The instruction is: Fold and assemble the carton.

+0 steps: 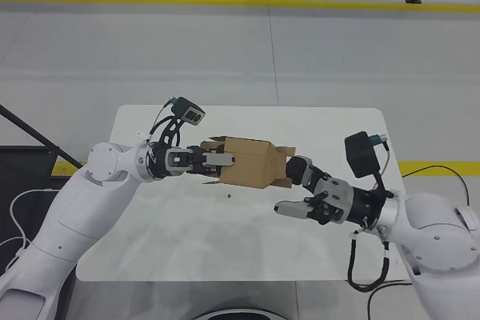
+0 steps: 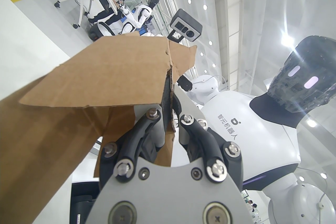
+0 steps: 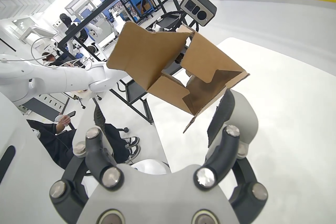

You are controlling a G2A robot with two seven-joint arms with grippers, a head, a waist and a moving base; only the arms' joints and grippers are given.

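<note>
Brown corrugated cardboard carton [image 1: 248, 162], half-formed with end flaps splayed, sits above the white table [image 1: 184, 240]; left gripper [image 1: 224, 159] pinches one flap, right gripper [image 1: 294, 190] spread wide beside the opposite end

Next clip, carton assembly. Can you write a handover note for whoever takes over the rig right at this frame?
Left gripper: fingers shut on a flap at one end of the carton, holding it above the table.
Right gripper: open at the carton's other end, not gripping. One finger is close to an edge, but contact is unclear.
Done: the carton is opened into a box shape.
Left: the flaps at the end facing the right gripper are still unfolded. They need folding in and closing.
</note>
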